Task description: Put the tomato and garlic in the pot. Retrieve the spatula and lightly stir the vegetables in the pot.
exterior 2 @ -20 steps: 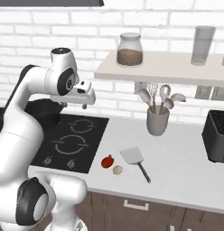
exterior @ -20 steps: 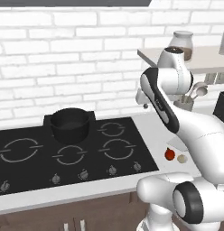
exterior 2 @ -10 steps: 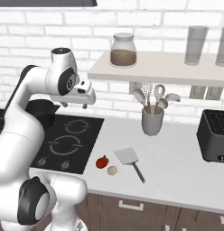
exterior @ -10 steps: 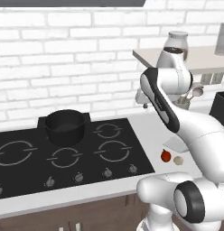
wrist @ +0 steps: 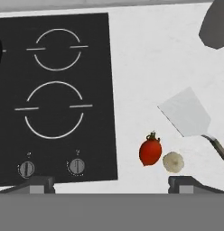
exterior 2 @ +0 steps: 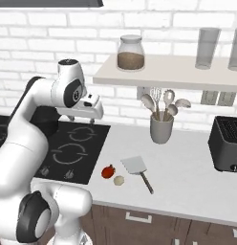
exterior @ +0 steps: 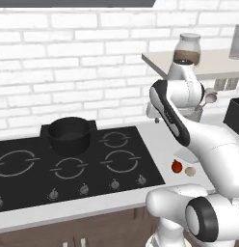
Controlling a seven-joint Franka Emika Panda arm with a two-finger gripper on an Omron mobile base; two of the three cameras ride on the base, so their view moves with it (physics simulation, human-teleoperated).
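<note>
One small round black pot with low straight sides sits on a rear burner of the flat black glass cooktop, which carries four white burner rings in the left base view and a row of small round knobs along its front edge. On the smooth pale countertop to the right of the cooktop lie three loose things: one glossy red tomato with a small dark stem, one pale, knobbly garlic bulb just beside it on its right, apart from it by a narrow gap, and one spatula with a flat, pale grey, squarish blade and a thin dark handle, lying near them towards the wall. The arm's two-finger gripper hangs in the air above the counter with its jaws spread wide and nothing between them; in the hand view the tomato and garlic lie below it on the counter, between the two dark fingertips and closer to the right one, untouched. The pot stands well apart from the gripper, across the cooktop to the left. Further back stands one grey cylindrical utensil holder with round-headed spoons and a whisk, one dark toaster at the right, and one glass jar of brown contents on the pale wall shelf.
</note>
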